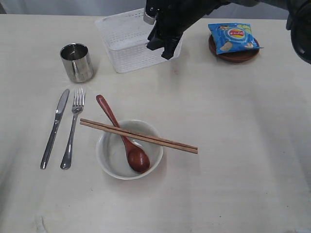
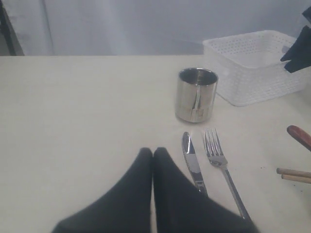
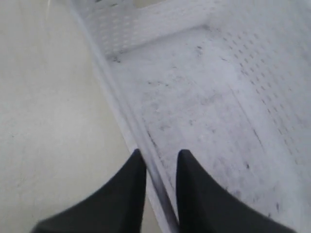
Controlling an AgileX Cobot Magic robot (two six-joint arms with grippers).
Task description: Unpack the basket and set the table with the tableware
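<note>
The white basket (image 1: 124, 43) stands at the back of the table (image 1: 233, 121), with nothing lying inside it (image 3: 233, 97). My right gripper (image 1: 165, 51) is open and straddles its front wall; the rim (image 3: 126, 121) runs between the fingers of the right gripper (image 3: 161, 155). Laid out in front are the steel cup (image 1: 76, 62), knife (image 1: 54, 128), fork (image 1: 73, 131) and white bowl (image 1: 109, 160). The wooden spoon (image 1: 119, 133) rests in the bowl and the chopsticks (image 1: 146, 137) lie across it. My left gripper (image 2: 153, 151) is shut and empty, near the knife (image 2: 193, 162).
A blue chips bag (image 1: 232, 37) lies on the round brown plate (image 1: 238, 57) at the back right. The left wrist view also shows the cup (image 2: 196, 94), fork (image 2: 218, 160) and basket (image 2: 252, 68).
</note>
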